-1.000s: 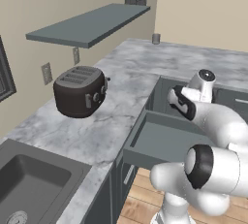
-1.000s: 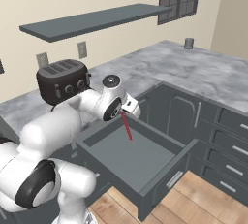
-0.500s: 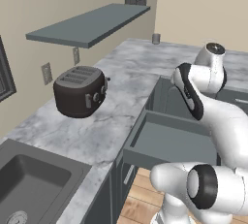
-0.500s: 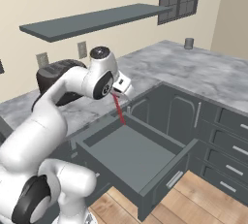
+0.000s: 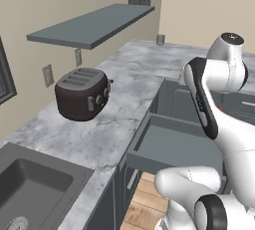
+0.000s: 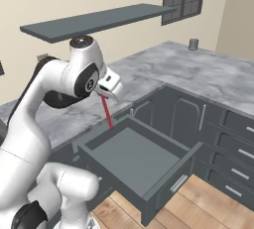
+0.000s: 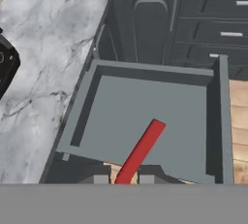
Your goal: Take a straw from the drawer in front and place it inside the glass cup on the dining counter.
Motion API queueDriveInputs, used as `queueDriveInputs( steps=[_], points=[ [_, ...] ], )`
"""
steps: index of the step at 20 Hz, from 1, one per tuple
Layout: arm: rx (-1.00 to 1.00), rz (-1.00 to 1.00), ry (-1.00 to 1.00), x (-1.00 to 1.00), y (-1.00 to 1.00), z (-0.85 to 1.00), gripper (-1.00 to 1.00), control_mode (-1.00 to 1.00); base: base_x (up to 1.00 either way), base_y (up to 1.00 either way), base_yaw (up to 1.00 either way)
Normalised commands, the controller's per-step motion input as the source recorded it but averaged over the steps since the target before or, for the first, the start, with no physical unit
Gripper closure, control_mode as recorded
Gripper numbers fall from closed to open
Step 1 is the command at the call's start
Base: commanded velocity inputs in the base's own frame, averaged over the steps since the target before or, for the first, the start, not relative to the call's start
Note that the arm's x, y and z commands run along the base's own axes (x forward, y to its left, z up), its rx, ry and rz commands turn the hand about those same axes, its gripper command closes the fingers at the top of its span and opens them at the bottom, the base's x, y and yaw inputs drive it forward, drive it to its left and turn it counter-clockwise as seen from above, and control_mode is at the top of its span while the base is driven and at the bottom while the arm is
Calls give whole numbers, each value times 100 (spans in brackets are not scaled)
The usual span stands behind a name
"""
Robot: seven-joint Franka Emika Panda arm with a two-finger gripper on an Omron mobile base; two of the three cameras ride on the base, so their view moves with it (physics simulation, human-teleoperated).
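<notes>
The arm has risen since the earlier frame; the tool (image 6: 106, 93), clamped on the straw (image 6: 107, 114), hangs above the open drawer (image 6: 134, 159). The cup (image 6: 193, 44) stands far off on the table (image 6: 208, 74).

A kitchen: marble tabletop (image 5: 124, 99), black toaster (image 5: 82, 94), sink (image 5: 30, 189), grey cabinet drawers (image 6: 233, 146), wall shelf (image 5: 94, 25).

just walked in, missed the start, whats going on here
The white robot arm's tool is shut on a red straw, which hangs lifted above the open slate-grey drawer. The glass cup stands far off on the marble counter, with no straw in it yet.
</notes>
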Motion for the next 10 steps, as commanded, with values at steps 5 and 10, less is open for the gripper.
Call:
queueDriveInputs(
  steps=[5, 10],
  points=[
    [0, 0, 17, -32, 25, 0, 100, -100, 0, 0, 0],
    [0, 0, 15, -24, 33, 0, 100, -100, 0, 0, 0]
  ],
)
